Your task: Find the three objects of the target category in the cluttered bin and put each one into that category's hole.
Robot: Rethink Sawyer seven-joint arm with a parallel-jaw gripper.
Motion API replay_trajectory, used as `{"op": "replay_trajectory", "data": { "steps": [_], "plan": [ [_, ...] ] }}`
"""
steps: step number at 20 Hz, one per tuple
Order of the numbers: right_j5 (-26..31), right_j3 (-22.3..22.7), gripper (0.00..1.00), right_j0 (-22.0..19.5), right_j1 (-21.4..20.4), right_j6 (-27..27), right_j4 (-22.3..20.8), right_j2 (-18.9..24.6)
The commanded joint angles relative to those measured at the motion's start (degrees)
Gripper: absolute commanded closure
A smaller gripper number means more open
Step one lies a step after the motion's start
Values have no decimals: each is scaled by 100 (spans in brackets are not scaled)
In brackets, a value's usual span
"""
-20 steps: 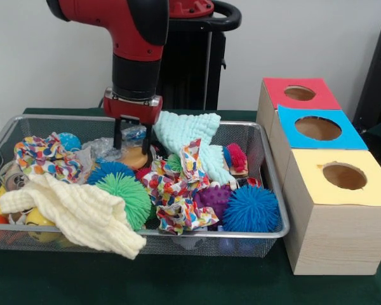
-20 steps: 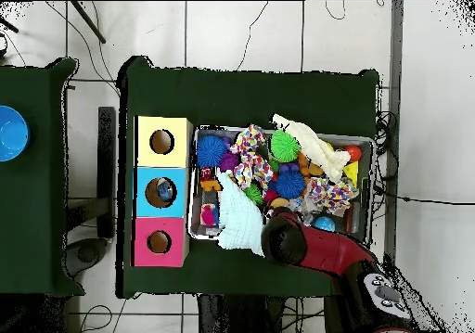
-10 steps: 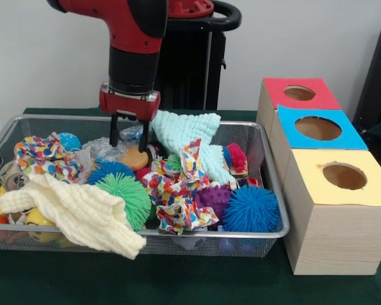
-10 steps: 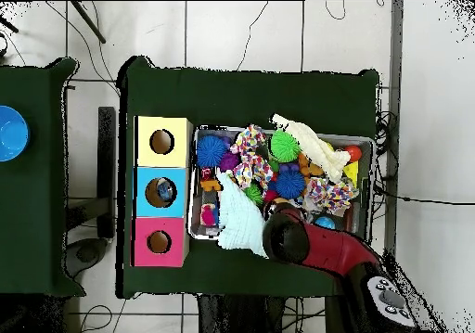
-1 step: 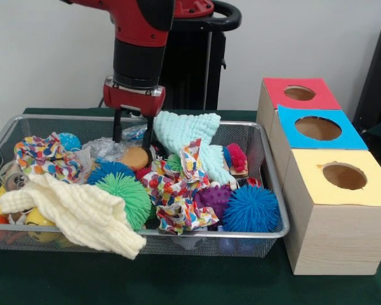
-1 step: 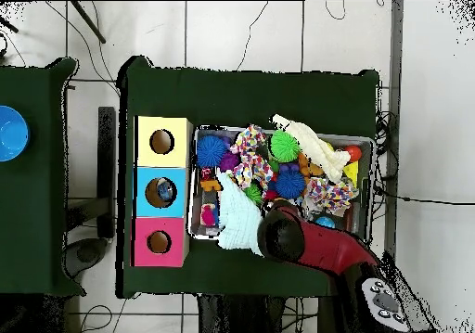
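The gripper (image 5: 133, 135) hangs with its fingers spread and empty over the far side of the bin (image 5: 254, 234), just above a tan disc (image 5: 134, 157) that looks light, stiff and graspable across its edges. A mint cloth (image 5: 189, 133) lies close beside it, with crinkly plastic (image 5: 105, 149) and a blue spiky ball (image 5: 108, 170) crowding it, so the fingers could snag soft stuff

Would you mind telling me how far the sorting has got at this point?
Done: the overhead view shows one item already inside the blue box; the yellow box and red box holes look empty. In hand: nothing, since the gripper hangs open and empty over the back of the wire bin. Left: apparently most of the search, since the bin is crowded with toys and cloths.
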Motion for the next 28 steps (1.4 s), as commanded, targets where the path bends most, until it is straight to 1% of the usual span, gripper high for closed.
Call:
{"op": "replay_trajectory", "data": {
  "steps": [1,5,10,17,24,28],
  "plan": [
    [376,-67,0,14,113,984,315,160],
    [243,-95,0,13,298,1023,351,235],
    [-30,221,0,-27,277,1104,267,221],
    [-201,376,0,-139,342,1074,152,190],
    [-63,585,0,-124,80,1062,138,128],
    [64,623,0,-139,-48,1011,147,115]
  ]
}}
